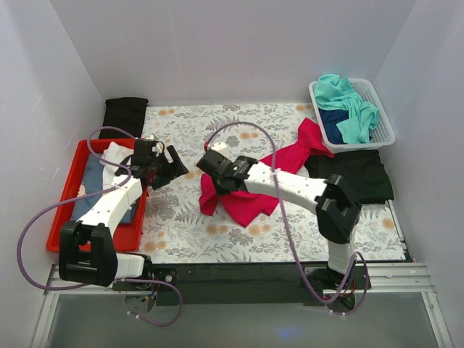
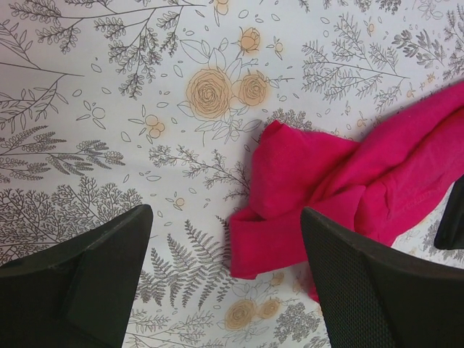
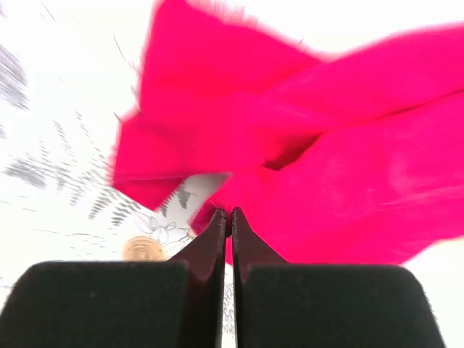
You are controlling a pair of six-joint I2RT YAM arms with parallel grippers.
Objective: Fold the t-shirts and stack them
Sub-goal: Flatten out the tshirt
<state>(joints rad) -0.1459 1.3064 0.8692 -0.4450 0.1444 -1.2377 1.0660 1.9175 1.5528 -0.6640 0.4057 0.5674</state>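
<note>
The crimson-red t-shirt (image 1: 250, 199) lies crumpled mid-table, one end stretching toward the back right. My right gripper (image 1: 209, 168) is shut on its left edge; in the right wrist view the fingertips (image 3: 217, 225) pinch red cloth (image 3: 348, 181). My left gripper (image 1: 174, 168) is open and empty just left of the shirt; in the left wrist view (image 2: 228, 279) a folded corner of the red shirt (image 2: 312, 181) lies between and beyond its fingers. A black t-shirt (image 1: 355, 177) lies at the right. Teal (image 1: 348, 98) and navy (image 1: 333, 125) shirts fill the basket.
A white basket (image 1: 388, 123) stands at the back right. A red tray (image 1: 64, 196) at the left holds folded white and blue cloth. A black folded cloth (image 1: 125, 114) lies at the back left. The patterned table cover (image 1: 217, 123) shows around the shirts.
</note>
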